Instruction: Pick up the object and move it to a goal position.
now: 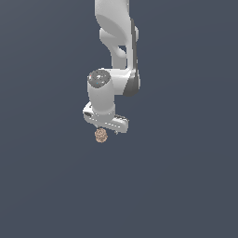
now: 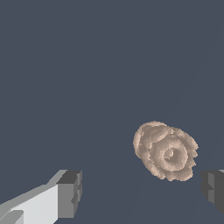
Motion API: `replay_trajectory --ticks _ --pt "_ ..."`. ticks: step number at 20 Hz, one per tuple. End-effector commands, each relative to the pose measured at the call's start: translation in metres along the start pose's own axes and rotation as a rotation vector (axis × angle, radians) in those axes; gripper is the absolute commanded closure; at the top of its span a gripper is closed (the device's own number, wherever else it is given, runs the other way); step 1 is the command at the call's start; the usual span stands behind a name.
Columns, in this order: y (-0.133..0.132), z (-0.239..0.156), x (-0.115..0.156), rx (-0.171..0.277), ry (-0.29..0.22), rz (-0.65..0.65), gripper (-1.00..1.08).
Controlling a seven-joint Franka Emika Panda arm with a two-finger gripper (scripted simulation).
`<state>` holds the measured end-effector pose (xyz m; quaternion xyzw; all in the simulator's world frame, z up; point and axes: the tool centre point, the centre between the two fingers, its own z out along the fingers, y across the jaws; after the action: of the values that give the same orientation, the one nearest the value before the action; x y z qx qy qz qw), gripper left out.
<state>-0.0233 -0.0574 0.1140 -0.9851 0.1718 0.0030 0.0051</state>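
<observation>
The object is a small tan-brown lump with a ridged, bumpy surface. In the exterior view it lies on the dark floor just below the white hand of my gripper. In the wrist view the object shows large, with a hollow in its middle. My gripper is open. One dark fingertip stands well clear of the lump, and the other fingertip is near the lump's edge. Neither touches it.
The white arm rises from the hand toward the top of the exterior view. A plain dark grey-blue floor surrounds the lump on all sides.
</observation>
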Motion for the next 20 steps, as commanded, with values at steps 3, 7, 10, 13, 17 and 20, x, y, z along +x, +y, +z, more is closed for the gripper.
replay_trajectory --ticks 3,7,10,13,17,20 --pt "0.028 0.015 0.0 -0.005 0.005 0.118 -0.92" --pt "0.042 0.021 -0.001 -0.008 0.008 0.172 -0.92" --pt "0.045 0.023 -0.001 -0.008 0.009 0.184 -0.92" --pt "0.044 0.023 -0.001 -0.008 0.007 0.177 -0.92" --pt "0.044 0.034 -0.002 -0.008 0.008 0.179 -0.92" --pt "0.045 0.049 -0.002 -0.009 0.008 0.181 -0.92"
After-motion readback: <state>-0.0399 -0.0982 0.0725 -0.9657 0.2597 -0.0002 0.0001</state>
